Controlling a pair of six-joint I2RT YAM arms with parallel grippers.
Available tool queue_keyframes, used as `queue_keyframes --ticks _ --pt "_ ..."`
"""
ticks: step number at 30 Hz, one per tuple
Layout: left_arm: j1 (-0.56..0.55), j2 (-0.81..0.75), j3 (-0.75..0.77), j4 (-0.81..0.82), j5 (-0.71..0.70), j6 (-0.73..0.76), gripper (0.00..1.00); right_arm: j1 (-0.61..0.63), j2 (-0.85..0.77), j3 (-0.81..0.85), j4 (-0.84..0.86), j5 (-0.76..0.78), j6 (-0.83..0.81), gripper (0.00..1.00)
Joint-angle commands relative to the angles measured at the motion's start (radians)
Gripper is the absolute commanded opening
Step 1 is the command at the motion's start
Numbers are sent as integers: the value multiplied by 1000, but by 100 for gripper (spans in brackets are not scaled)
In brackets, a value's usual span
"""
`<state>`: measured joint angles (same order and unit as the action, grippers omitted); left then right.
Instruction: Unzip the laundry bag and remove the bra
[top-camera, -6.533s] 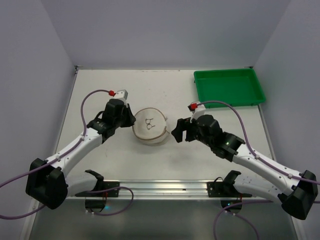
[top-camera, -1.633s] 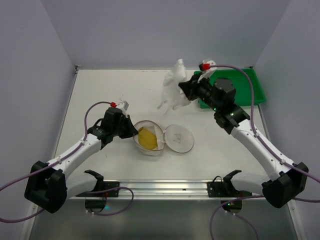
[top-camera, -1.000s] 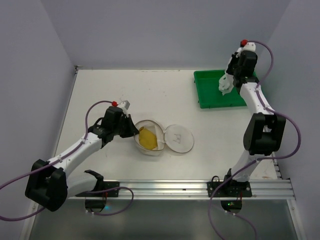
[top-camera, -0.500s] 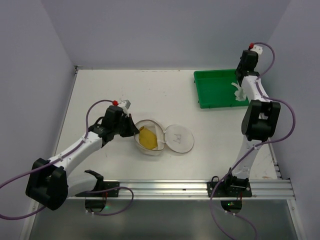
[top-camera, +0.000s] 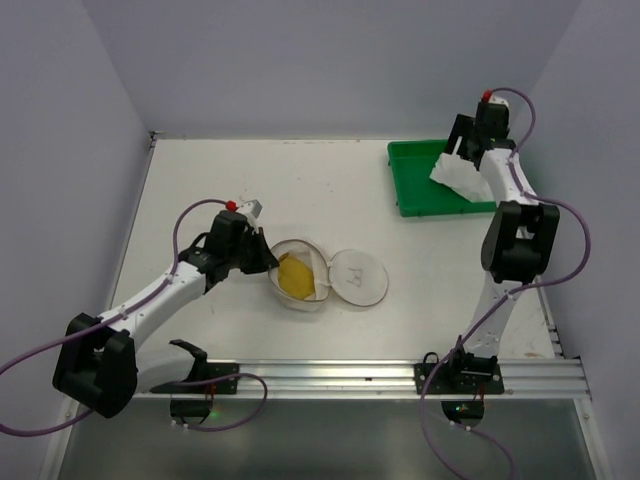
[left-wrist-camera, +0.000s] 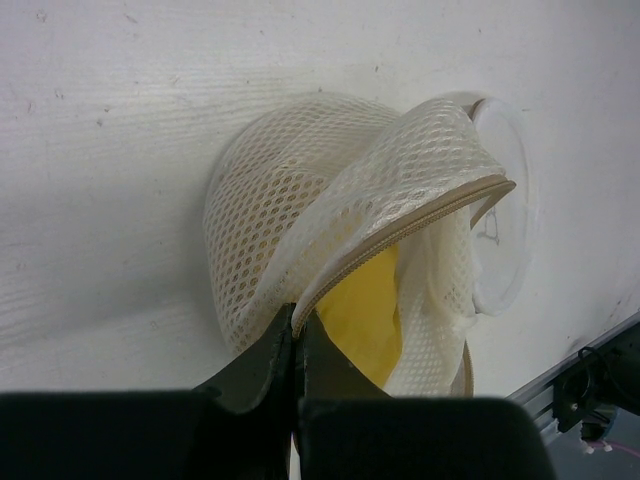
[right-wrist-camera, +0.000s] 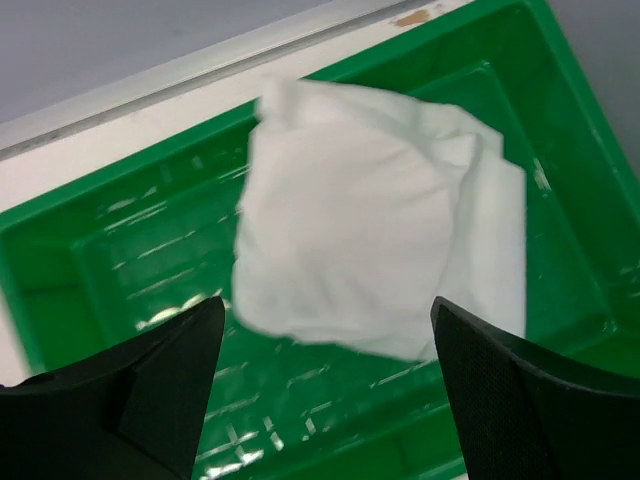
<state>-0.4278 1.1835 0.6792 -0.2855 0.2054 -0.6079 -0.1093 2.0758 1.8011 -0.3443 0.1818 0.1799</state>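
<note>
— How far along is it, would you say?

— Nearly done, by my reading. The laundry bag (top-camera: 298, 272) lies in the middle of the table (top-camera: 200, 180), its zip undone and its round flap (top-camera: 358, 277), the one with the small black drawing, folded out flat to the right

— And the bra?

— Out of the bag. It is the white bundle (right-wrist-camera: 380, 240) over the green tray (right-wrist-camera: 100, 270) at the far right corner, well apart from the bag. In the top view it sits around the tray's middle

— Is the right gripper holding it?

— No. The right gripper (right-wrist-camera: 326, 330) hangs above the tray with its fingers spread wide, and the cloth lies between and below them, touching neither. The wrist picture is blurred, so I cannot tell whether the cloth has settled on the tray floor or is dropping

— What about the other side?

— The left gripper (left-wrist-camera: 296, 325) is closed tight, pinching the mesh rim of the bag just by the zip tape and keeping the mouth propped up

— Anything left inside?

— A yellow piece (left-wrist-camera: 365, 310) shows in the opening; whether it is lining or a separate thing I cannot tell

— So what remains?

— Little, I judge: the left arm letting go of the rim and both arms drawing back, unless that yellow piece also has to come out
</note>
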Motion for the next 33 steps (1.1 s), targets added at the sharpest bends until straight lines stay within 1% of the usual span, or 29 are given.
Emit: queue_keyframes --ticks 1,2,4,5,7,8,9,10,11,13,14,15,16,17,18,20,21,22,26,30,32,33 --pt "3 5 54 17 -12 14 0 66 -236 -75 7 -140 26 86" --pt "3 5 57 14 -17 13 0 110 -314 -144 10 -162 26 86" --pt "3 7 68 8 -26 11 0 187 -391 -222 30 -176 30 86" --pt "3 7 69 6 -29 10 0 254 -464 -306 40 -177 35 86" --pt "3 2 74 3 -38 7 0 333 -532 -388 67 -208 59 86" --pt "3 -1 72 5 -41 4 0 418 -565 -473 80 -215 67 86" --pt "3 -2 72 3 -52 2 0 463 -621 -517 114 -226 79 85" --pt "3 -5 72 0 -58 0 0 506 -647 -598 134 -232 119 84" --pt "3 -7 71 -3 -61 -1 0 592 -669 -635 157 -245 141 84" --pt "3 -12 66 -3 -81 -6 0 676 -715 -699 223 -260 199 82" --pt "3 -16 57 0 -84 -9 0 766 -723 -745 244 -262 211 81" --pt "3 -16 53 2 -86 -12 0 810 -727 -762 283 -259 216 80" --pt "3 -21 48 5 -86 -16 0 850 -723 -775 298 -243 225 78" --pt "3 -24 37 5 -87 -19 0 925 -715 -786 307 -208 224 76" --pt "3 -25 31 5 -95 -24 0 956 -700 -783 314 -202 222 73" --pt "3 -31 17 11 -95 -29 0 1025 -640 -757 307 -188 214 70" --pt "3 -33 11 11 -93 -32 0 1045 -619 -747 311 -189 210 65" --pt "1 -38 7 12 -93 -36 0 1080 -576 -729 311 -186 198 65" --pt "1 -53 -26 14 -86 -44 0 1126 -479 -691 304 -165 182 65" --pt "1 -76 -46 13 -84 -53 0 1128 -389 -665 303 -124 176 66" --pt "1 -87 -55 8 -83 -53 0 1128 -358 -637 283 -110 155 68" --pt "1 -90 -61 5 -87 -53 0 1128 -333 -629 268 -105 147 72"
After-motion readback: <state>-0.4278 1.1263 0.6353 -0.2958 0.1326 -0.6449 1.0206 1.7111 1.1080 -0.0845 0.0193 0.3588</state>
